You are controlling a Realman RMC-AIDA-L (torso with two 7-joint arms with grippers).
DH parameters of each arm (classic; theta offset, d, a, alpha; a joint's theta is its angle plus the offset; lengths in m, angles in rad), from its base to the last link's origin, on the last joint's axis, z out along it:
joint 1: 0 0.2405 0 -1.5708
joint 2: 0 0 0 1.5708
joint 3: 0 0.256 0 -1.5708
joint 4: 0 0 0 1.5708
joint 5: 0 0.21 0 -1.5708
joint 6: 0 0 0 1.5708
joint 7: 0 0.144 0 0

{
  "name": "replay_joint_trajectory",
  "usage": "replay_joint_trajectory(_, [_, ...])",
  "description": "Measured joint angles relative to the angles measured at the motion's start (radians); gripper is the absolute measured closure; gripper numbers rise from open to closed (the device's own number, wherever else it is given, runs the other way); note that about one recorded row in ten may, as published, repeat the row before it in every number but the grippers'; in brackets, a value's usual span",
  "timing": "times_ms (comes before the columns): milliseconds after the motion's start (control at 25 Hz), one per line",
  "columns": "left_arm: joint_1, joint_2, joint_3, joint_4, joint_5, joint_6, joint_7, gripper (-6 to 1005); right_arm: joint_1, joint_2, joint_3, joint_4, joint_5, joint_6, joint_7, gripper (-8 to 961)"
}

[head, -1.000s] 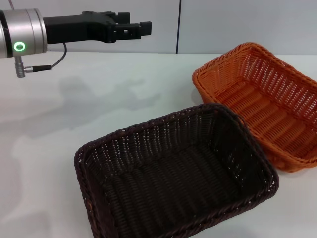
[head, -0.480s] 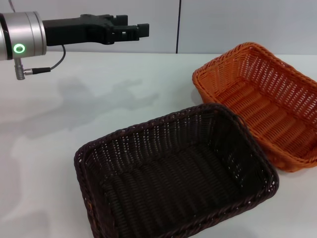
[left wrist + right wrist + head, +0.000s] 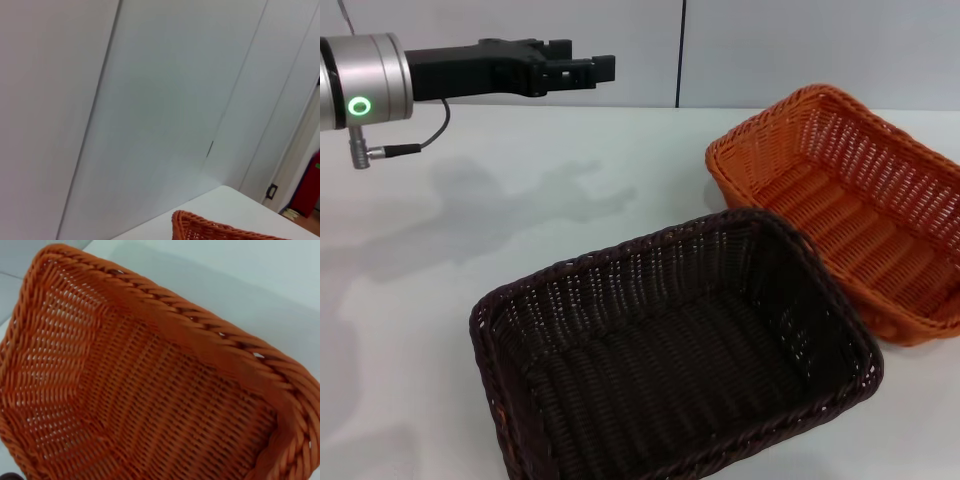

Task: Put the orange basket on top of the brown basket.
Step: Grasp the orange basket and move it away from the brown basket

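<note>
The orange basket (image 3: 850, 210) sits on the white table at the right, its near left side next to the brown basket (image 3: 670, 370), which stands in the front middle. Both are upright and hold nothing. My left gripper (image 3: 603, 68) hangs high at the back left, far from both baskets. The left wrist view shows only a corner of the orange basket's rim (image 3: 210, 231) below a wall. The right wrist view looks closely down into the orange basket (image 3: 140, 390). My right gripper does not show in any view.
The white table (image 3: 520, 200) stretches left and behind the baskets. A pale panelled wall (image 3: 770, 50) stands behind the table. The left arm's silver link with a green ring light (image 3: 360, 105) is at the far left.
My left arm has drawn back a little to the left, its gripper tip slightly lower. The baskets have barely moved.
</note>
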Motion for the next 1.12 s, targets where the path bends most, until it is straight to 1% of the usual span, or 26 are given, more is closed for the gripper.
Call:
replay_joint_trajectory(120, [0.002,0.000,-0.002,0.000,0.000,0.000,0.000,135,-0.006,0.004,0.000,-0.013,0.009,0.005,0.000,597])
replay_joint_trajectory(200, [0.003,0.000,-0.006,0.000,0.000,0.000,0.000,135,-0.032,0.017,-0.005,-0.059,0.067,0.012,-0.001,637])
replay_joint_trajectory(240, [0.003,0.000,-0.006,0.000,0.000,0.000,0.000,135,-0.032,0.017,-0.005,-0.059,0.067,0.012,-0.001,657])
replay_joint_trajectory(320, [0.003,0.001,-0.007,0.000,0.001,0.002,0.000,136,-0.056,0.023,-0.004,-0.092,0.117,0.023,-0.001,698])
replay_joint_trajectory(600, [0.004,0.002,-0.008,0.000,0.001,0.015,0.000,136,-0.101,0.023,-0.003,-0.124,0.202,0.061,-0.002,697])
replay_joint_trajectory(760, [0.004,0.001,-0.008,0.000,0.001,0.025,0.000,136,-0.107,0.025,0.000,-0.128,0.205,0.081,-0.009,697])
replay_joint_trajectory(920, [0.005,0.001,-0.008,0.000,0.000,0.038,0.000,136,-0.116,0.031,0.009,-0.138,0.220,0.119,-0.014,697])
replay_joint_trajectory(1120, [0.004,0.000,-0.008,0.000,0.000,0.043,0.000,136,-0.146,0.033,0.014,-0.151,0.334,0.156,-0.047,698])
